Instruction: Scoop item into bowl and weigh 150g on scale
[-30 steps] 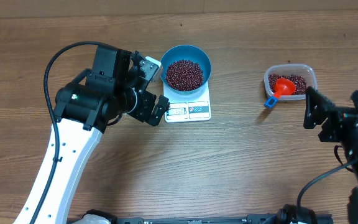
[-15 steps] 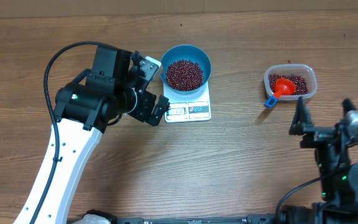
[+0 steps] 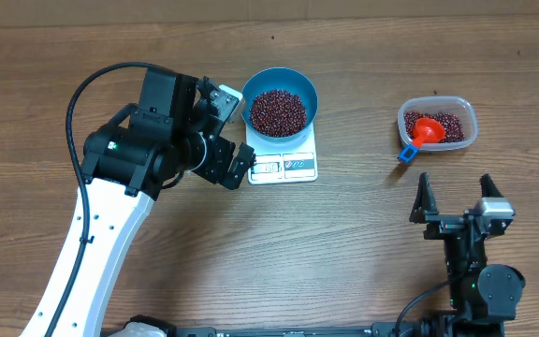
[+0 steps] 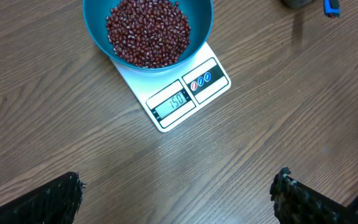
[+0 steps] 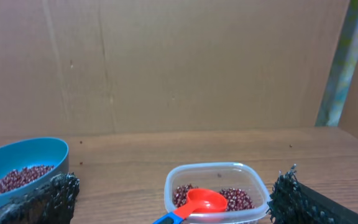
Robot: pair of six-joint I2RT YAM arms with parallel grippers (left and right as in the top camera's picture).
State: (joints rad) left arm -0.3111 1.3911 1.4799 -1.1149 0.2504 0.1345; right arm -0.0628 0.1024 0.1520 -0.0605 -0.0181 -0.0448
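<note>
The blue bowl (image 3: 248,97) stands on the white scale (image 3: 284,168), holding a heap of red-brown beans (image 3: 278,111). In the left wrist view the scale (image 4: 211,78) shows 150 on its display, with the bowl (image 4: 96,26) and the beans (image 4: 148,31) above it. My left gripper (image 3: 237,131) hangs open just left of the scale, with only bare table between its fingers (image 4: 178,182). My right gripper (image 3: 455,198) is open near the front right, well short of the tub, and holds nothing (image 5: 176,183).
A clear plastic tub (image 3: 471,112) at the right holds more beans and a red scoop with a blue handle (image 3: 426,132); the right wrist view shows this tub (image 5: 253,171) and scoop (image 5: 201,202) straight ahead. A brown cardboard wall (image 5: 166,62) closes the back.
My right arm has drawn back from beside the tub toward the table's front edge and now faces the tub. The left arm, bowl and scale have not moved.
</note>
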